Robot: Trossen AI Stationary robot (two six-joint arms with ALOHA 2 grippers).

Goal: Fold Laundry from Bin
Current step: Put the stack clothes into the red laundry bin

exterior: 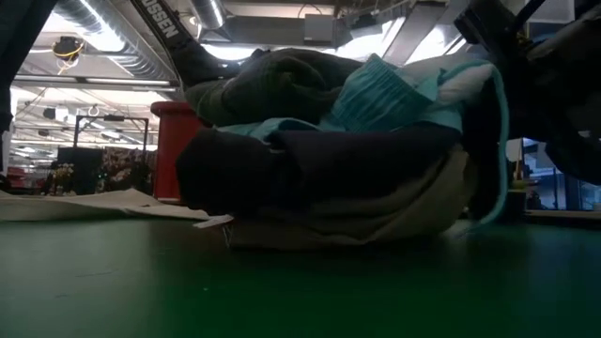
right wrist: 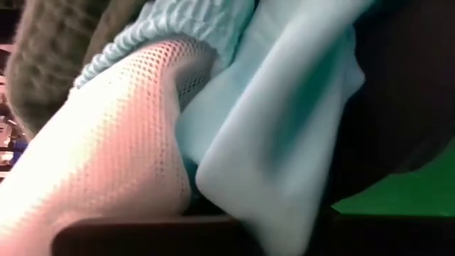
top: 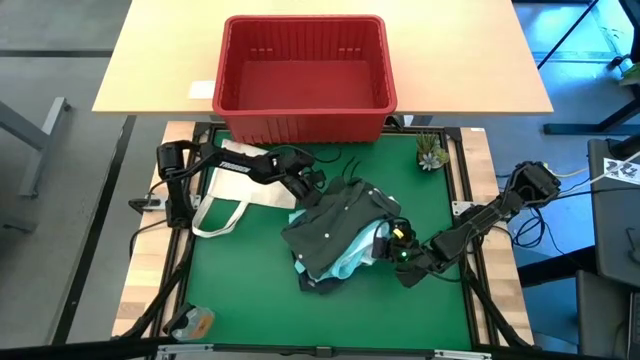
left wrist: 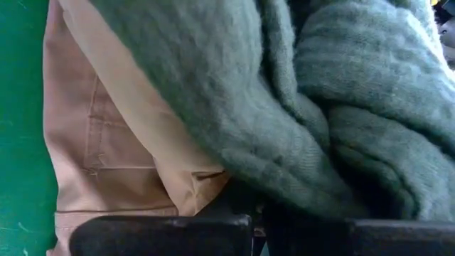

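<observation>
The laundry is one pile mid-mat. A dark green fuzzy garment [top: 340,215] is on top, over a light turquoise one [top: 352,258], a dark grey one [exterior: 310,160] and a khaki one [left wrist: 106,128] at the bottom. My left gripper [top: 312,188] is shut at the pile's far left side. My right gripper [top: 392,240] is shut at the pile's right side. The red bin [top: 305,75] stands on the wooden table beyond the mat, with no garment showing in it. My left gripper pinches a fold of the dark green garment [left wrist: 245,192] at the pile's far left edge, coming slanting down from the table's left. How many layers it has, I cannot tell. The rest of the garment lies heaped on the pile, over the khaki one. My right gripper pinches the turquoise garment [right wrist: 270,185] at the pile's right end, along with its white mesh lining [right wrist: 128,142], so more than one layer. It comes slanting down from the table's right. The held end [exterior: 488,94] is raised; the rest stays in the pile.
A white tote bag [top: 240,190] lies flat on the mat left of the pile, under my left arm. A small potted plant [top: 432,150] stands at the mat's far right corner. A small object [top: 190,320] sits at the near left corner. Green mat [top: 250,290] shows in front of the pile.
</observation>
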